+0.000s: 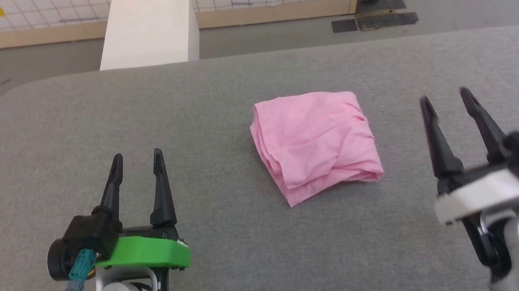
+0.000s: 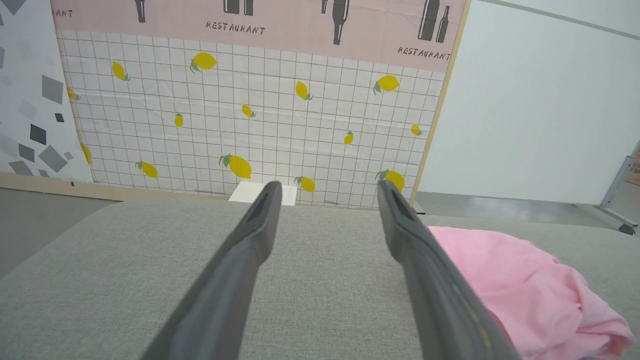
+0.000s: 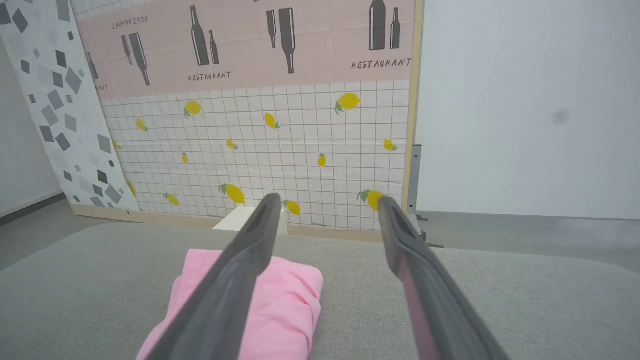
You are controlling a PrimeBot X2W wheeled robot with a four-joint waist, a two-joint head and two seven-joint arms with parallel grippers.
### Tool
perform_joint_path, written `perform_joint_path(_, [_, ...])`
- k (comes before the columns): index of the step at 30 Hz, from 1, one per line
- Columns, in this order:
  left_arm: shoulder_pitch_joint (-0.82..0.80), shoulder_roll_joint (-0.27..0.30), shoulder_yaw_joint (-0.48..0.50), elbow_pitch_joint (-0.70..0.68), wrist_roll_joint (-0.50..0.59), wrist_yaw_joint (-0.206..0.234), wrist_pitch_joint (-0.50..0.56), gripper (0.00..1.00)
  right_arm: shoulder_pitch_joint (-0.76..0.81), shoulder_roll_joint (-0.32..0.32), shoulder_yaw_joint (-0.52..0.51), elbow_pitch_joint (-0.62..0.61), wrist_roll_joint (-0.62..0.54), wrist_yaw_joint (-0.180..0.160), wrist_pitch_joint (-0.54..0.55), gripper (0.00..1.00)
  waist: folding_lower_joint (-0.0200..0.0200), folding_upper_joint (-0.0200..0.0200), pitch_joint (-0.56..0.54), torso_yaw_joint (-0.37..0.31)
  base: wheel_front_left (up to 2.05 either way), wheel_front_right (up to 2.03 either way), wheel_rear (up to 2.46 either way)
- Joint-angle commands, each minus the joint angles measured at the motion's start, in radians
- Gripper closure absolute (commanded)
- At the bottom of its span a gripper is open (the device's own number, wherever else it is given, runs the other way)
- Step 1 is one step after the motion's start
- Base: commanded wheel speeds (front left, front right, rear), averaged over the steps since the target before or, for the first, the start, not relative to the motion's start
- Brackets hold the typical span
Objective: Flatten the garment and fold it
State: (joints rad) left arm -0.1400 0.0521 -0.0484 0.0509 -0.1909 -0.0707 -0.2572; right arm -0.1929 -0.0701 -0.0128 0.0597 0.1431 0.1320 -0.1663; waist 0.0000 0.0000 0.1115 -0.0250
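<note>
1. Desk (image 1: 46, 139) – grey cloth-covered top with rounded far corners. It takes up most of the head view, with floor and a lemon-print wall panel (image 2: 250, 115) beyond it.
2. White box (image 1: 148, 29) stands on the floor past the far edge, well apart from the work.
3. Garment (image 1: 314, 142) lies on the desk a little right of centre, gathered into a compact, wrinkly stack. Layered edges show along its left side and near corner. It is roughly square, so the long axis is weak; if anything it runs away from the robot.
4. Key relation: the garment sits between the two arms and slightly ahead of both sets of tips. The left wrist view has it low right and the right wrist view has it low left. The right arm looks nearer, and neither arm touches the cloth.
5. Right gripper (image 1: 444, 94): arm raised, fingers (image 1: 437, 136) pointing away across the desk. They are spread wide with nothing between them.
6. Left gripper (image 1: 137, 156): same pose, set further back, its fingers (image 1: 161, 189) parted and empty.
7. Judgement – the stack looks already folded. Any tidying would mean reaching inward, most easily from the right.
</note>
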Motion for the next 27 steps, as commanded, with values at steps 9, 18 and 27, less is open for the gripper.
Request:
perform_joint_path(9, [0.039,-0.002,0.004,0.014,-0.009,-0.007,-0.005,0.0,0.12,0.013,-0.023,0.055,-0.027,-0.001,-0.053,0.0,0.0,0.0,-0.038,-0.044,0.0,0.0,0.0])
perform_joint_path(18, [0.066,-0.002,0.022,0.035,-0.03,0.0,-0.005,0.0,0.157,0.018,-0.021,0.038,-0.068,-0.001,-0.07,0.0,0.0,0.0,-0.051,-0.047,0.0,0.0,0.0])
perform_joint_path(27, [0.071,-0.002,0.023,0.047,-0.025,0.007,-0.005,0.0,0.172,0.019,-0.024,0.014,-0.079,-0.001,-0.063,0.0,0.0,0.0,-0.051,-0.036,0.0,0.0,0.0])
